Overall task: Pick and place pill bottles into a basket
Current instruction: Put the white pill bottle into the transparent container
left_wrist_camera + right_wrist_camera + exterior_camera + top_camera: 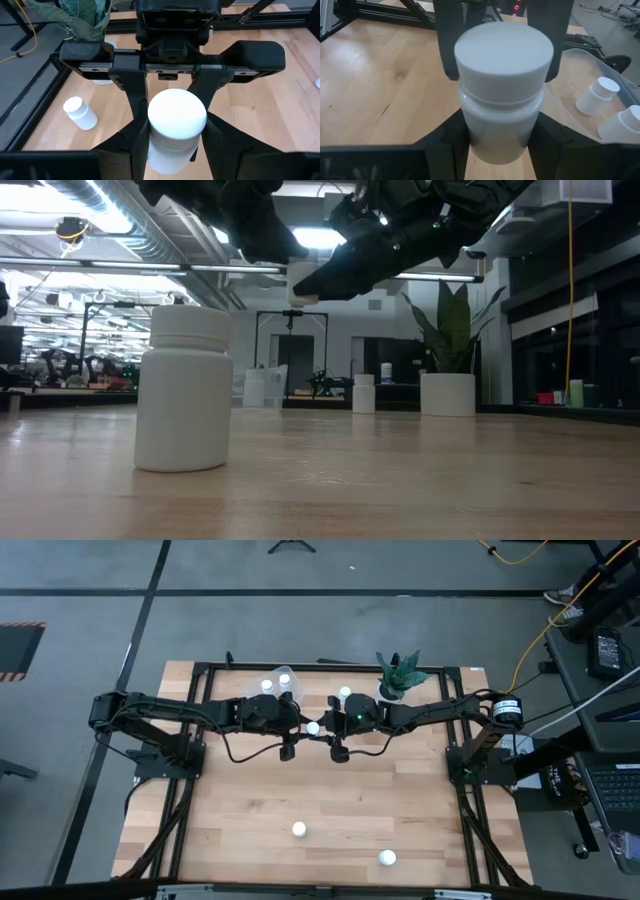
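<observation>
Butcher-block table (330,800), both my arms meeting above its middle, toward the far edge; clear plastic basket (272,678) at the far edge on my left side, two pill bottles (597,95) standing inside; white plant pot (392,690) at the far edge to the right; my right gripper (325,726) clamped on the body of a white pill bottle (313,727) held in the air; my left gripper (303,727) has its fingers close on either side of that bottle's cap, cannot tell if they press it; one bottle (345,693) stands between basket and pot; two more, (299,829) and (387,858), stand well apart near the front edge
</observation>
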Tool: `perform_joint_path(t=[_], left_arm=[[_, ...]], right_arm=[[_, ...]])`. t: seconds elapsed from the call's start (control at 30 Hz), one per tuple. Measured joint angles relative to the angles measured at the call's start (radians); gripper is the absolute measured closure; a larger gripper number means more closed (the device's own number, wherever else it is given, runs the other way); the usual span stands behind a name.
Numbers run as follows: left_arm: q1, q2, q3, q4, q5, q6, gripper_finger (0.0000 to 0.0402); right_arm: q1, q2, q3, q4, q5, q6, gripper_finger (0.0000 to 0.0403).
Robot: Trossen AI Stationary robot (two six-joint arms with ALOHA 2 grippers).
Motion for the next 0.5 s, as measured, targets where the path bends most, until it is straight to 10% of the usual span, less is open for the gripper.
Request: perform_joint_path(t=[0.5], left_arm=[[-0.001,-0.036,-0.001,-0.057,-0.017,0.027,0.0252]], right_arm=[[0.000,0.000,0.000,0.006,0.000,-0.002,0.0167]])
